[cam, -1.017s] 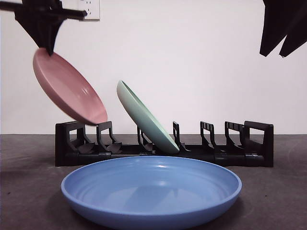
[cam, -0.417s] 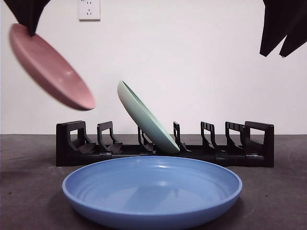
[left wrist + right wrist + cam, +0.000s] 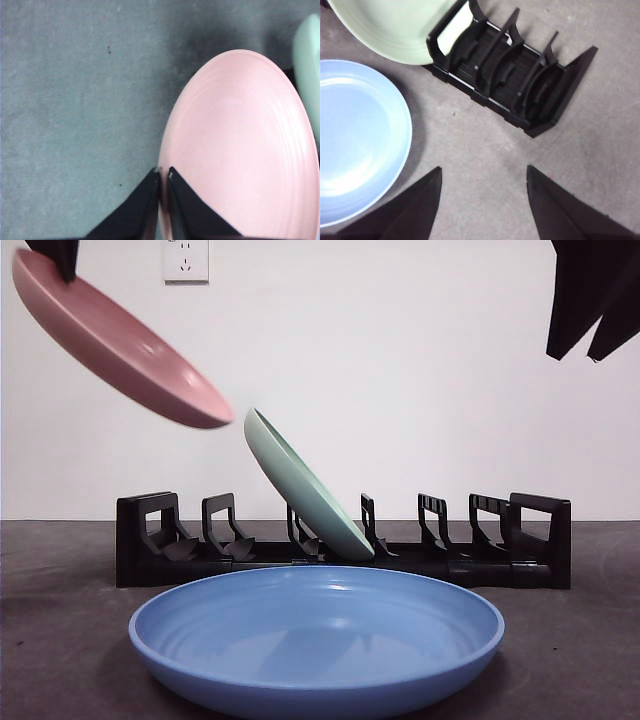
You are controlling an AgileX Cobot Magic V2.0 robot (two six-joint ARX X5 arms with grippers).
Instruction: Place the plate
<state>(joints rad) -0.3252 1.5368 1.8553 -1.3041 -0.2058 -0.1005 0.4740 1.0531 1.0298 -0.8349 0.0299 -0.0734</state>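
A pink plate (image 3: 120, 340) hangs tilted in the air at the upper left of the front view, above the left end of the black dish rack (image 3: 340, 545). My left gripper (image 3: 163, 175) is shut on the pink plate's (image 3: 240, 150) rim. A pale green plate (image 3: 300, 485) leans in a middle slot of the rack. A blue plate (image 3: 315, 640) lies flat on the table in front of the rack. My right gripper (image 3: 484, 172) is open and holds nothing, high above the rack's (image 3: 505, 70) right end, beside the blue plate (image 3: 357, 140).
The rack's slots at the left end and right end hold nothing. A white wall with a socket (image 3: 186, 260) stands behind the dark grey table (image 3: 580, 640). The green plate (image 3: 390, 27) shows in the right wrist view too.
The left gripper has lifted the pink plate up and away from the rack's left slots, first leftward, then flattening its tilt with the lower edge swinging right. The right arm has stayed put.
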